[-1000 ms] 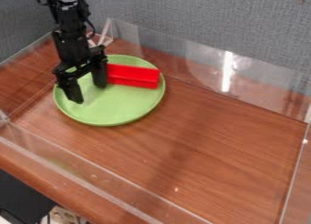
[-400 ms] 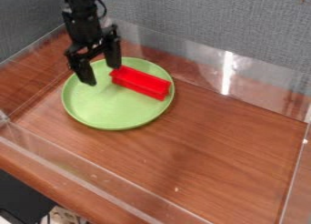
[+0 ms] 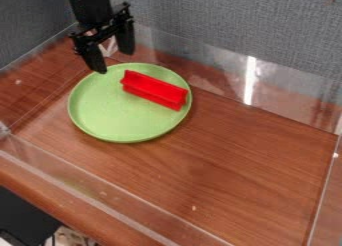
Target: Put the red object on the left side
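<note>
i see the gripper (image 3: pixel 103 52) open and empty above the green plate (image 3: pixel 107 118); the red object (image 3: pixel 154 88) lies on it.

A lab-style test bench: a wooden tabletop (image 3: pixel 227 180) fenced by clear acrylic walls (image 3: pixel 267 75), with a grey fabric backdrop (image 3: pixel 254 20) on the far side.

block (image 3: pixel 154 88) on plate (image 3: pixel 107 120), plate on table (image 3: pixel 241 160)
</note>
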{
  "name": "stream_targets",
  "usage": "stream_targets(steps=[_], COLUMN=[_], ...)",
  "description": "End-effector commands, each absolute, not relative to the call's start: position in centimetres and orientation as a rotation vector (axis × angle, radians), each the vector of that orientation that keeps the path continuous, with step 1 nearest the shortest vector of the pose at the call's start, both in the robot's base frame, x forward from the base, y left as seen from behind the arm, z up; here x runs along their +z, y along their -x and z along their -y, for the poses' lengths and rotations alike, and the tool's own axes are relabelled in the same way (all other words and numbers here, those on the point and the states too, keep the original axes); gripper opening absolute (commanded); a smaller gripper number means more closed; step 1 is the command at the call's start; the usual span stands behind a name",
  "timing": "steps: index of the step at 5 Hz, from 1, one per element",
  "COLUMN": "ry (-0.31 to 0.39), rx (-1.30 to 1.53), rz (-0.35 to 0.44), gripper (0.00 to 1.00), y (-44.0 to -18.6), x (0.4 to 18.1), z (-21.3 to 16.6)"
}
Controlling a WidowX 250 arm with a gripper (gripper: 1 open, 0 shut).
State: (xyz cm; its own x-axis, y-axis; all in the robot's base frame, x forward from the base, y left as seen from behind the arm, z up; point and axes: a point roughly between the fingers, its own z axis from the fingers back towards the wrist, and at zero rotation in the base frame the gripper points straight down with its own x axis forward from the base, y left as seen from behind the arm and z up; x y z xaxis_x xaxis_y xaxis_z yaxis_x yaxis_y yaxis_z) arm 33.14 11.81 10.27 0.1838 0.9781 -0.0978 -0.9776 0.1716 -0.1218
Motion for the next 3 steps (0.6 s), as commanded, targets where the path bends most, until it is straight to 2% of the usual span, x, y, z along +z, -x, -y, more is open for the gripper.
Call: stream_targets(steps=[1,3], ry=[0.184,0.163], rx=[1.355,1.405], rz=[0.084,0.099], gripper=[1.0,1.0], y=[-33.5,-33.7], x=[12.1,13.2], z=[-10.3,-8.1])
